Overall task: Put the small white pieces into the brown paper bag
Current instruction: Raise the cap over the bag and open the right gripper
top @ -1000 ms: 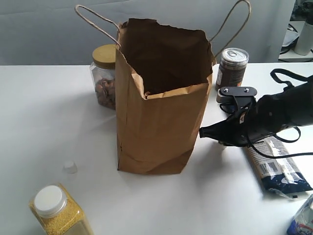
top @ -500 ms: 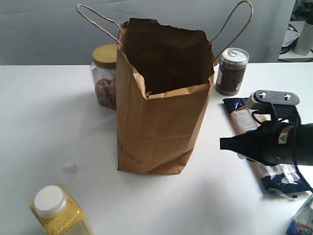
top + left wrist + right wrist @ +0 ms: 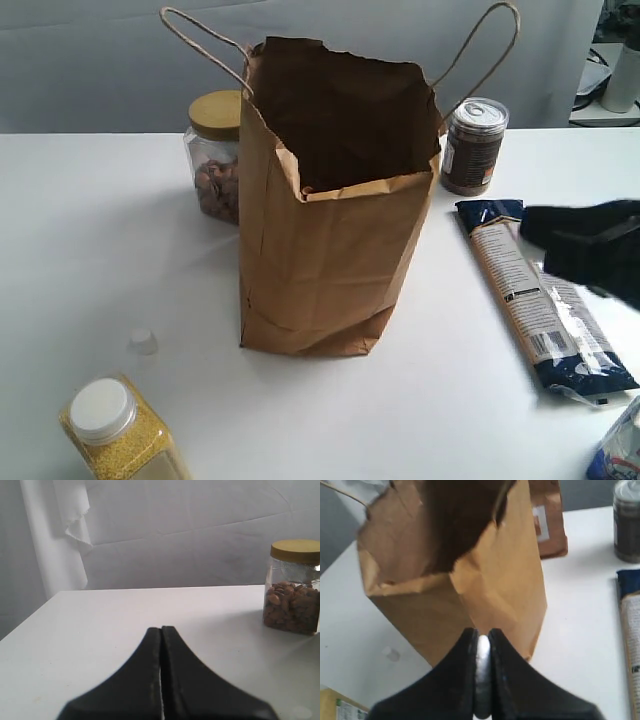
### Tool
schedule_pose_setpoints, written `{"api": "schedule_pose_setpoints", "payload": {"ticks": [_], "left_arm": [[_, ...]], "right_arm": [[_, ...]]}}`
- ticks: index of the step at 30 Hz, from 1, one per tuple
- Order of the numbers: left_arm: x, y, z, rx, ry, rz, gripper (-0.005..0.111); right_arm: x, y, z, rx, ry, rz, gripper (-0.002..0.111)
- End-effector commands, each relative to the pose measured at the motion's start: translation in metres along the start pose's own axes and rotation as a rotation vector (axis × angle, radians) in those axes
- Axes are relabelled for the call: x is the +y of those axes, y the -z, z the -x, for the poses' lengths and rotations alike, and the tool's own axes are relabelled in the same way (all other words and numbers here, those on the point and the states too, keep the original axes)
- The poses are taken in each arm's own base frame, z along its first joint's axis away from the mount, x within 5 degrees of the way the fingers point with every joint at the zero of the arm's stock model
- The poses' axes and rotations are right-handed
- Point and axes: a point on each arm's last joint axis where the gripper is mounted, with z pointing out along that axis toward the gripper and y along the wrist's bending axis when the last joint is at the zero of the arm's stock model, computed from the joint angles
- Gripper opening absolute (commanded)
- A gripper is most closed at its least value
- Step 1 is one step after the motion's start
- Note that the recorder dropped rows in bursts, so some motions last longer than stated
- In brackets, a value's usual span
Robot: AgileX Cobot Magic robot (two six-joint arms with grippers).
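- Smooth white surface (image 3: 80, 220), with a creased grey cloth backdrop (image 3: 80, 60) behind it.
- Tall creased brown kraft paper bag (image 3: 320, 270) stands mid-surface, its rim ragged and cord handles up.
- One small white capped cylinder (image 3: 143, 342) lies on the surface left of the bag, apart from it.
- Right gripper (image 3: 481, 632) pinches another small white piece (image 3: 482, 647).
- Left gripper (image 3: 161, 630): jaws pressed together, empty.

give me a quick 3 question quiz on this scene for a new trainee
1. True or false: the brown paper bag stands upright with its mouth open.
2. What sits between the fingertips of the right gripper? A) a small white piece B) a coin C) nothing
3. Which gripper is shut with nothing in it?
Key: 1 true; 2 A; 3 the left gripper.
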Motion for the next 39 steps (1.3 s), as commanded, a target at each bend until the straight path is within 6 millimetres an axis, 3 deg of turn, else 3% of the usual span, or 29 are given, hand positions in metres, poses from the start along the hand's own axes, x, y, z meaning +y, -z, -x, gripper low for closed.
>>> {"api": "schedule_pose_setpoints", "payload": {"ticks": [1, 4, 7, 14, 20, 23, 26, 30, 32, 39], "left_arm": [[0.0, 0.0, -0.001, -0.004, -0.001, -0.007, 0.0], [0.0, 0.0, -0.001, -0.004, -0.001, -0.007, 0.0], [0.0, 0.0, -0.001, -0.004, -0.001, -0.007, 0.0], [0.0, 0.0, -0.001, -0.004, -0.001, -0.007, 0.0], [0.0, 0.0, -0.001, -0.004, -0.001, -0.007, 0.0], [0.0, 0.0, -0.001, -0.004, -0.001, -0.007, 0.0], [0.0, 0.0, -0.001, -0.004, -0.001, -0.007, 0.0], [0.0, 0.0, -0.001, -0.004, -0.001, -0.007, 0.0], [0.0, 0.0, -0.001, -0.004, -0.001, -0.007, 0.0], [0.0, 0.0, -0.001, -0.004, -0.001, -0.007, 0.0]], "right_arm": [[0.015, 0.017, 0.031, -0.039, 0.062, 0.014, 0.0], [0.023, 0.014, 0.052, -0.06, 0.095, 0.01, 0.0], [0.031, -0.001, 0.069, -0.052, 0.124, 0.008, 0.0], [0.054, -0.06, 0.091, 0.052, 0.21, -0.005, 0.0], [0.061, -0.117, 0.103, 0.172, 0.235, -0.067, 0.0], [0.063, -0.141, 0.104, 0.238, 0.241, -0.097, 0.011], [0.064, -0.159, 0.105, 0.284, 0.255, -0.116, 0.031], [0.064, -0.167, 0.104, 0.284, 0.258, -0.113, 0.064], [0.064, -0.168, 0.104, 0.283, 0.258, -0.112, 0.072], [0.064, -0.167, 0.106, 0.275, 0.276, -0.118, 0.069]]}}
